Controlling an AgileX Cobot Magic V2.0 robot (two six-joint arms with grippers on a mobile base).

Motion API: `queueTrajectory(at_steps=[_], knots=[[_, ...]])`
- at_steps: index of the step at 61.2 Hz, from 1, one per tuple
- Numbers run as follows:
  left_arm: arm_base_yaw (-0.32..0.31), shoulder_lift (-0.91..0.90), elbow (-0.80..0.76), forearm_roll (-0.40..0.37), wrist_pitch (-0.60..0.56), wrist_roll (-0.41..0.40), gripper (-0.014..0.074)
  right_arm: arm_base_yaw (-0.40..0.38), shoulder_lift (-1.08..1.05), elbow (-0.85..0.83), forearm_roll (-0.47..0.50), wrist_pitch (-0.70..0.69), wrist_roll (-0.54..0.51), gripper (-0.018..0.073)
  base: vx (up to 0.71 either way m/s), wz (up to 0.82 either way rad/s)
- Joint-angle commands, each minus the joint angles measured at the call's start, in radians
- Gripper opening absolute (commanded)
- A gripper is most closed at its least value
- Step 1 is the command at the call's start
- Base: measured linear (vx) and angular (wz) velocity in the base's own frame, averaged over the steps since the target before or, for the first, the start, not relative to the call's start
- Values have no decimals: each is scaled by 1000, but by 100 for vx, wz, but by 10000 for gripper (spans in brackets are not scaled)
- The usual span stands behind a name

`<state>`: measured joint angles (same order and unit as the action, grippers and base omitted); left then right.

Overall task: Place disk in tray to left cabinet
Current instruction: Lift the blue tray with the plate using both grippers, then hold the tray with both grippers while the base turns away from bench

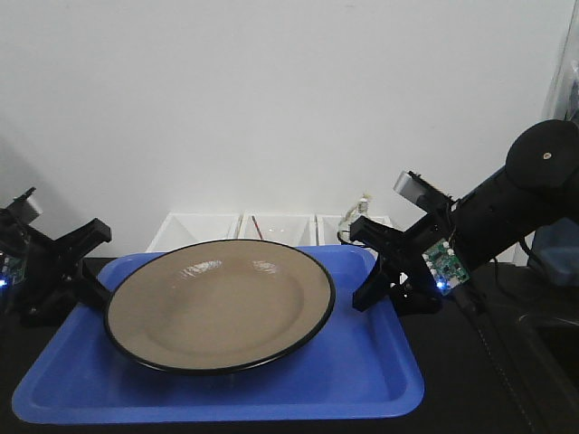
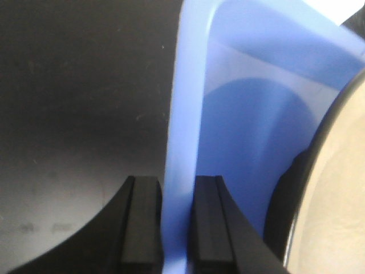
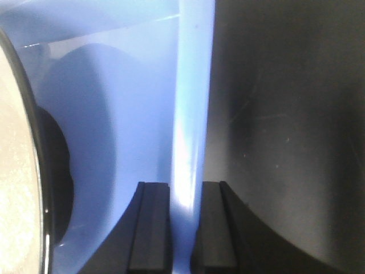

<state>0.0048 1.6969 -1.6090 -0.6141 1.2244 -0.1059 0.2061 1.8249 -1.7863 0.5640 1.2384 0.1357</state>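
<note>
The tan disk point(image 1: 217, 303) with its thin black rim lies in the blue tray point(image 1: 271, 389) and fills most of its width. My left gripper point(image 1: 93, 269) is shut on the tray's left lip. The left wrist view shows that lip point(image 2: 185, 85) running between the two black pads of the gripper point(image 2: 175, 191), with the disk point(image 2: 342, 200) at the right edge. My right gripper point(image 1: 373, 267) is shut on the right lip. In the right wrist view the lip point(image 3: 191, 85) is pinched in the gripper point(image 3: 184, 194), and the disk point(image 3: 14, 171) is at the left. The cabinet is out of view.
Three white open-front bins point(image 1: 194, 228) stand right behind the tray against the white wall. A dark surface point(image 1: 470, 362) lies under and beside the tray. A blue object point(image 1: 556, 249) sits at the far right behind the right arm.
</note>
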Motion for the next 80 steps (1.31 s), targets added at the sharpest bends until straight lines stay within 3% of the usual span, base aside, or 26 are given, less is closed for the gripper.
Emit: queueTrajectory(at_steps=[1,80], knots=[[-32,-50,-38,-193,-26,28,-1,25,-60,-38,166,-61,-33,-4,0,0],[-31,-50,-38,-207,-35,33,-1,25,-60,-38,165,-72,-34,-4,0,0]])
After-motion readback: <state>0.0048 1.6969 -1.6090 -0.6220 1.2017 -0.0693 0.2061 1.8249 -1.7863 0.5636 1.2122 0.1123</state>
